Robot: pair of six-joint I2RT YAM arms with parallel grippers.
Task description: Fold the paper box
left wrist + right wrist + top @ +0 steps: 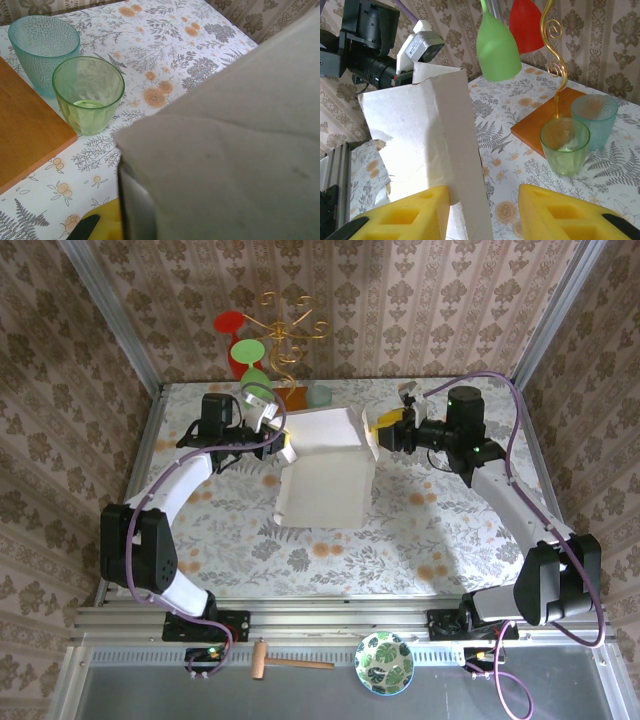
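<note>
Pale cardboard takes the middle of the overhead view: the paper box (pixel 322 475) sits half-raised on the floral table (pixel 450 530), with a flat panel reaching toward the lower centre and flaps standing up toward the top.

The left arm (pixel 180 480) climbs from its base at the lower left, bends at the elbow and leans up and right to the box's upper-left corner. There the left gripper (pixel 272 425) has its fingers pressed together on a flap's edge. In the left wrist view the cardboard covers the right and lower frame, and one yellow pad (pixel 107 220) peeks out at the bottom.

The right arm (pixel 510 500) sweeps from the lower right up to the upper right, its wrist turned level toward the left of the frame, so the right gripper (pixel 384 430) meets the box's upper-right side. In the right wrist view its yellow pads (pixel 405 217) are spread. An upright cardboard panel stands between them — touching the pad on the left of the frame, apart from the other.

A green cup (pixel 89 95) and a blue cup (pixel 44 47) stand just beside an orange block (pixel 25 130).
</note>
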